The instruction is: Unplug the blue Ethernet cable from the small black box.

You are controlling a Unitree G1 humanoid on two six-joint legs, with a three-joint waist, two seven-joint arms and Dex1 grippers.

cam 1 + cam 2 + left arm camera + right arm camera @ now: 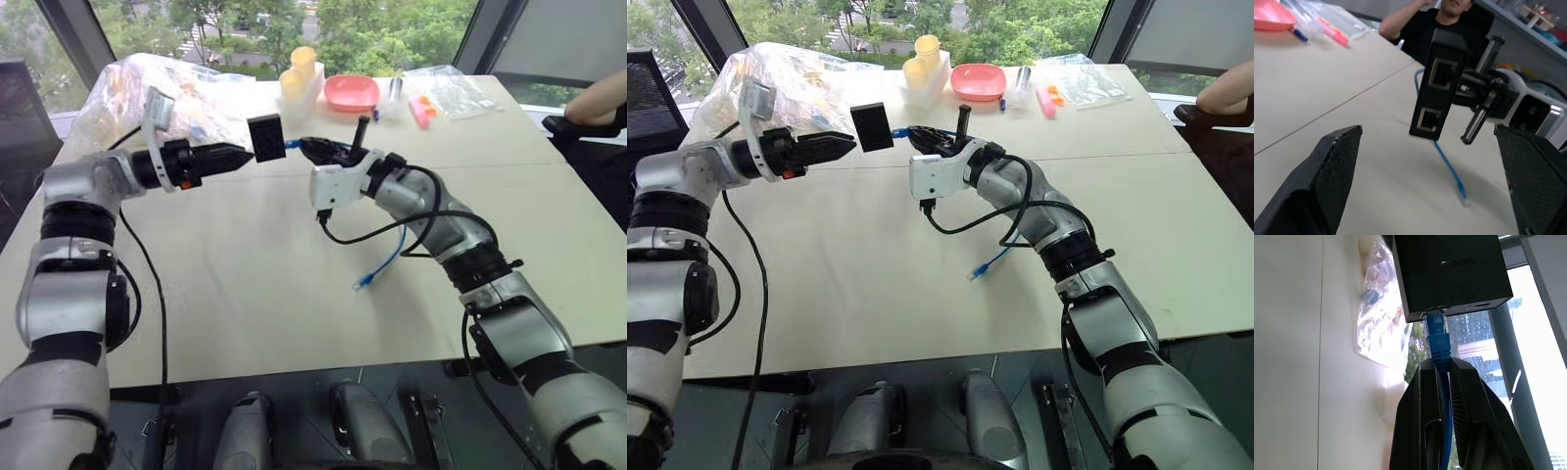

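Held aloft above the pale counter [245,294], the small black box [265,138] hanging off the plug end of the blue Ethernet cable [1439,340] — plug seated in a port on the box's edge. Right tool [1442,369] clenched on the blue cord just behind that plug, fingers pressed together around it. Left tool [1435,186] released, its two black fingers spread wide to either side of the box without touching it, two ports facing it. Rest of the cable trailing down past the right arm to the counter, free plug [364,282] lying near the middle. Along the far edge: crumpled clear plastic bag [147,83] at far left, yellowish cups [299,73] and pink dish [352,92] further right. Person's arm [598,101] resting at the far right
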